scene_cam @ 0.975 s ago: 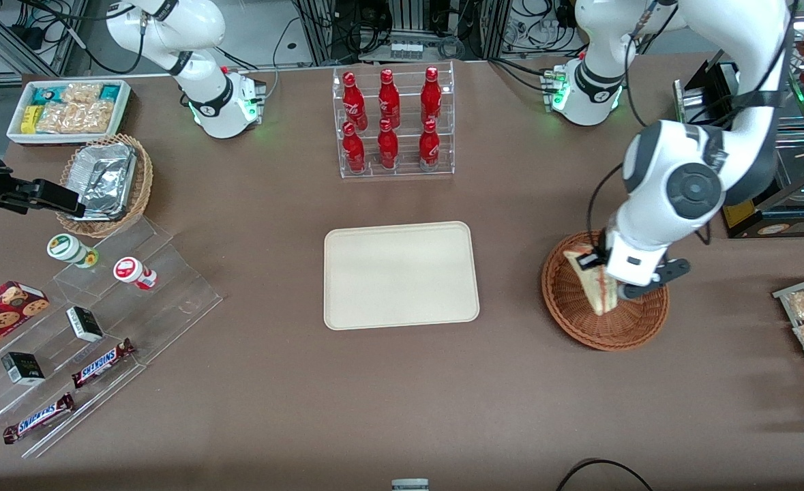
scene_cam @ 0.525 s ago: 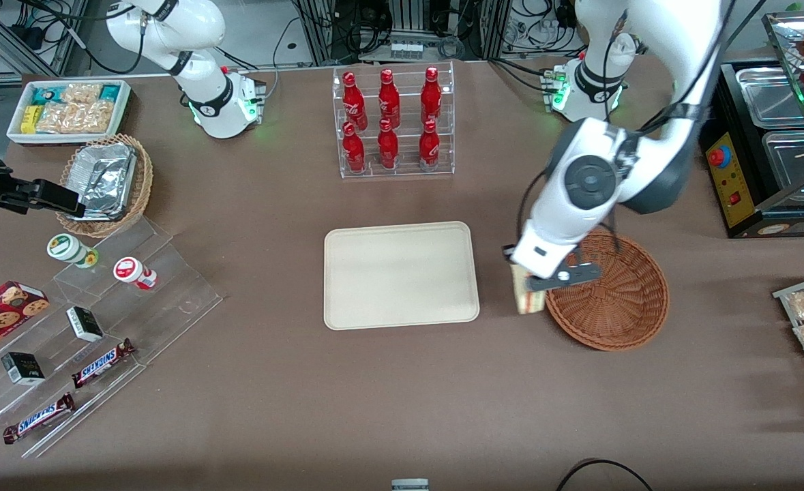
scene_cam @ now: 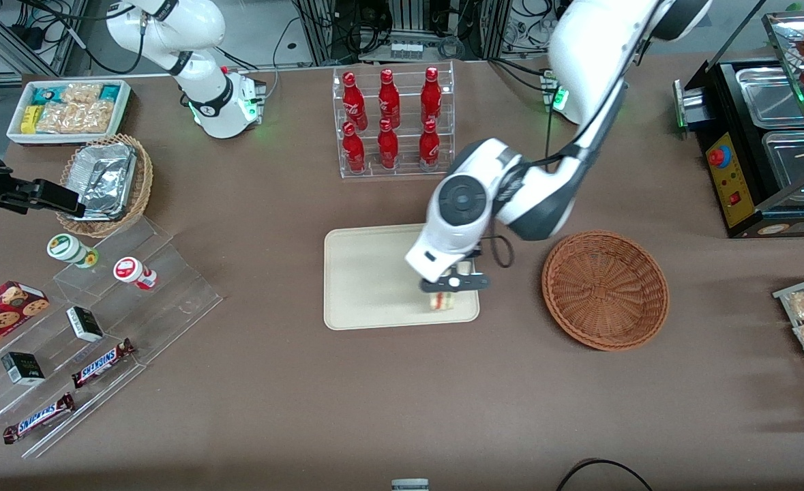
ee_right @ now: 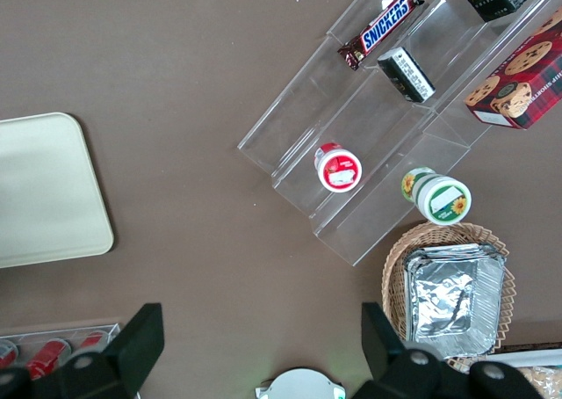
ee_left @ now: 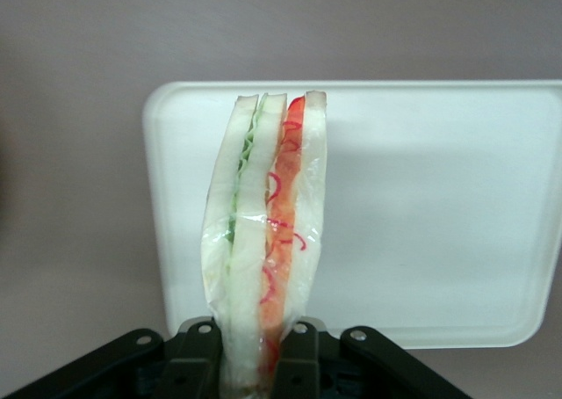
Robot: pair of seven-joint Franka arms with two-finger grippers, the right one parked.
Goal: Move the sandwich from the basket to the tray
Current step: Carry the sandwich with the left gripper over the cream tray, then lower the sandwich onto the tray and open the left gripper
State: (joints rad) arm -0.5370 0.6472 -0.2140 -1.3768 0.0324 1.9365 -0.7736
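Above tray (scene_cam: 374, 273), claw (scene_cam: 451, 285) clamps sandwich (ee_left: 263, 250) by narrow end. Looks soft, light, film-wrapped; calls for gentle squeeze across bread faces.

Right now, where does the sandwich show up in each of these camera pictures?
Front view: the sandwich hangs in the gripper, over the tray's edge nearest the basket.
Left wrist view: sandwich upright, clamped, above the tray.
Right wrist view: not in it.
Shared landmark: the tray.

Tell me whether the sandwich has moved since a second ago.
Yes. The sandwich, held in the gripper, has gone from above the basket to above the tray, toward the parked arm's end.
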